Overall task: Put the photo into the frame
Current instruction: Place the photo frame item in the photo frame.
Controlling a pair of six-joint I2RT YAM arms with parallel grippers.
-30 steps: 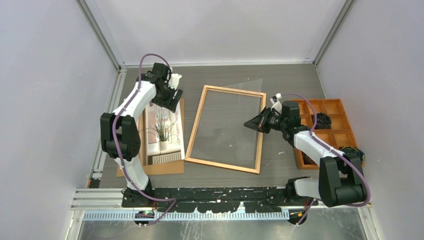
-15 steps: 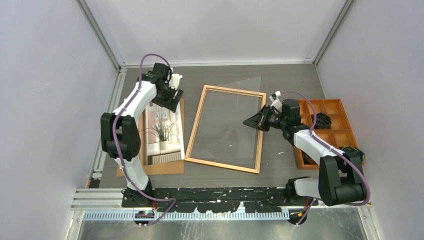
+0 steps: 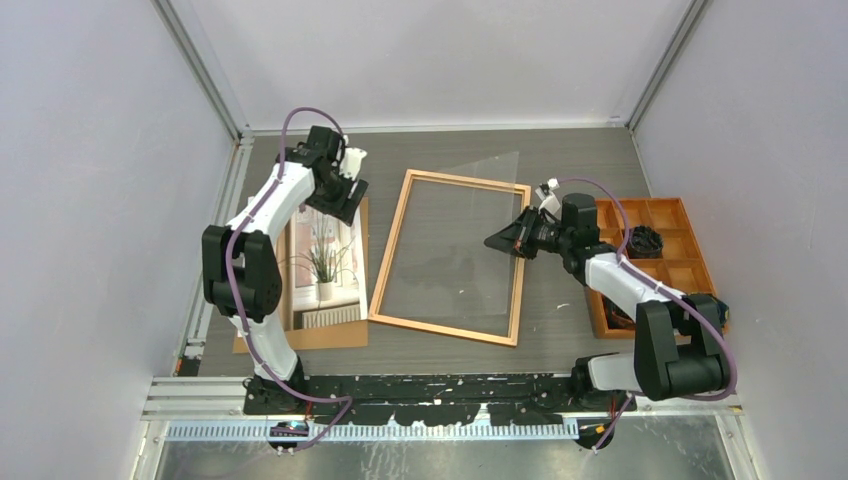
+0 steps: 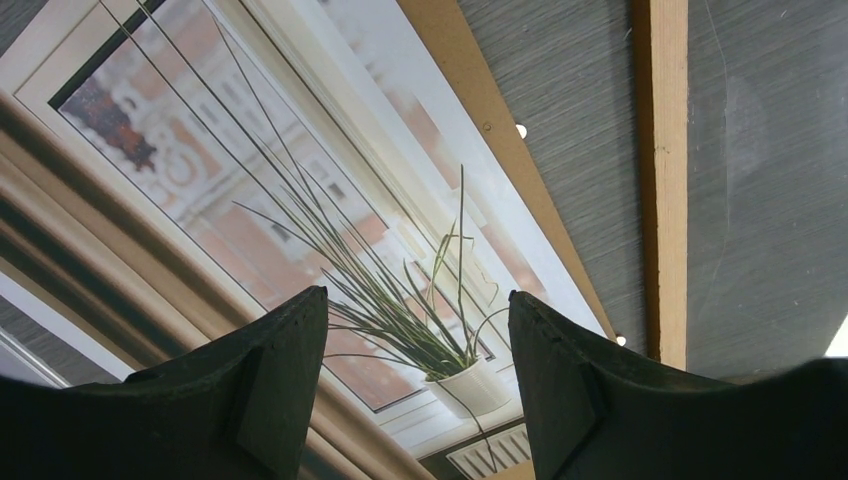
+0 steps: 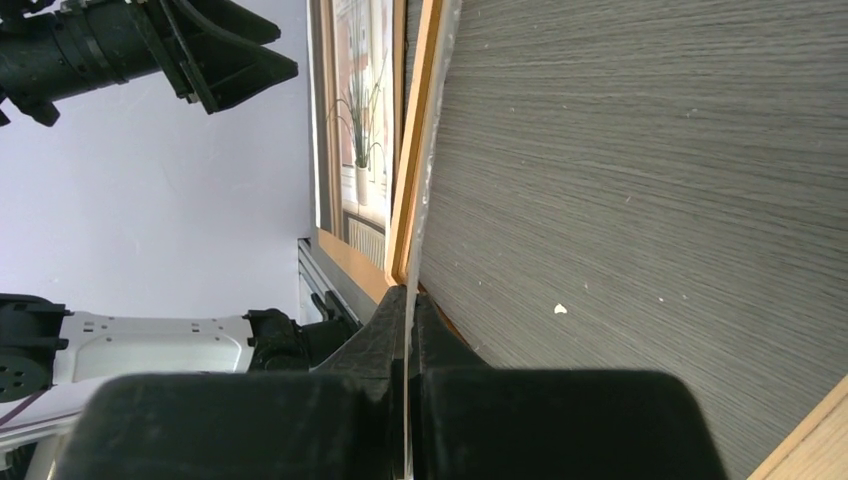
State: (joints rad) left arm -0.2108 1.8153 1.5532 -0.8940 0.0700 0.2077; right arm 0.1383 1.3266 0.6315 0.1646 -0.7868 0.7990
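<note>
Reaching left, the right gripper (image 3: pixel 492 242) clamps the clear pane (image 3: pixel 482 176) of the thin orange-brown wooden frame (image 3: pixel 398 240); the left gripper (image 4: pixel 417 312), fingers spread, hides the far end of the paper plant photo (image 3: pixel 322 262).

A dark grey, wood-grained bench (image 3: pixel 560 160) carries three flat things. A large rectangular picture frame (image 3: pixel 445 331) with a thin orange-brown wooden border lies near the middle, slightly skewed. A plain brown backing board (image 3: pixel 300 338) lies just left of it. An orange compartment tray (image 3: pixel 650 201) sits at the right edge, apart from the frame.
</note>
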